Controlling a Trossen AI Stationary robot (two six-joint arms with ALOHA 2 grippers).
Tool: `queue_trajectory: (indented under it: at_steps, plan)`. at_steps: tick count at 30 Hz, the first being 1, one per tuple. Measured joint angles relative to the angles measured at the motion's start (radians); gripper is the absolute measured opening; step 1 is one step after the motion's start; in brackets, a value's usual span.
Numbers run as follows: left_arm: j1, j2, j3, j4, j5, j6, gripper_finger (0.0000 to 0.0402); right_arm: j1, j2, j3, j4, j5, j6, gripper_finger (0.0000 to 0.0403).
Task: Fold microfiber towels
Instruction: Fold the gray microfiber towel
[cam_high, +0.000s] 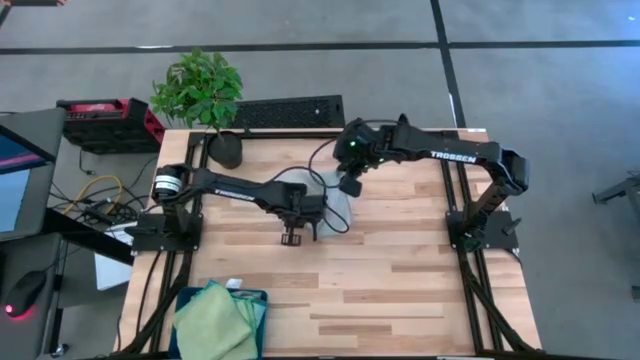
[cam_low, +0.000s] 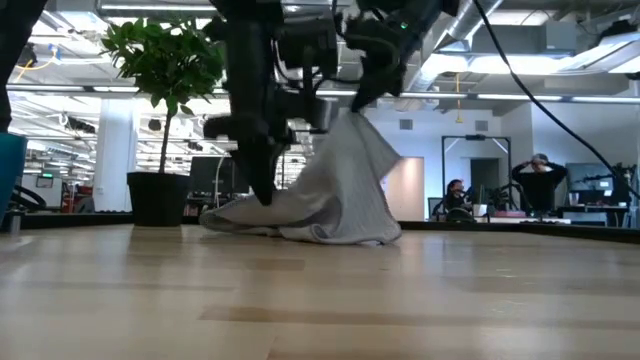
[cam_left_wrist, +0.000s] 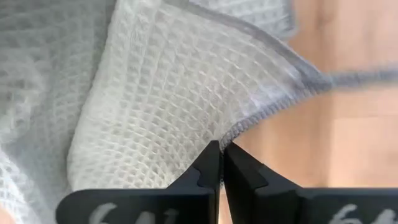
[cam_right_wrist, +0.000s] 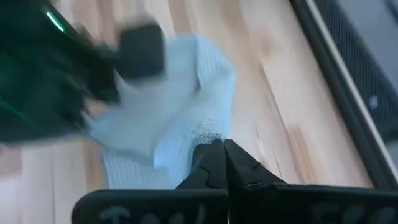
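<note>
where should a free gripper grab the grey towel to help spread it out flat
Take the grey towel by its loose hem lying on the table, coming in low from the side. It hangs tent-like: the right gripper pinches its raised part, the left gripper an edge near the wood.

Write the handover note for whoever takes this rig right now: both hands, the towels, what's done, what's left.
Left hand: shut on the pale grey towel, pinching its hem low near the table.
Right hand: shut on the same towel, holding one part raised so it drapes like a tent.
Other towels: light green towel heaped in the teal bin at the table's front left corner.
Done: no finished fold shows.
Left: fold this towel, then those in the bin.
</note>
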Motion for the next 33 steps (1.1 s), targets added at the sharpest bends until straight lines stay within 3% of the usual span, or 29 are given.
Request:
queue_trajectory:
  at_steps: [11, 16, 27, 33]
  plan:
    - [-0.009, -0.130, 0.115, -0.143, 0.016, -0.052, 0.0000, -0.059, -0.097, 0.002, -0.285, 0.001, -0.098, 0.0002]
    - [-0.009, -0.210, 0.146, -0.195, -0.033, -0.111, 0.0000, -0.057, -0.149, 0.000, -0.405, 0.006, -0.106, 0.0002]
    - [-0.006, -0.328, 0.231, -0.192, -0.194, -0.171, 0.0000, -0.069, -0.167, 0.000, -0.422, 0.030, -0.137, 0.0006]
    - [-0.006, -0.326, 0.249, -0.183, -0.190, -0.211, 0.0000, -0.058, -0.148, -0.001, -0.393, 0.027, -0.121, 0.0053]
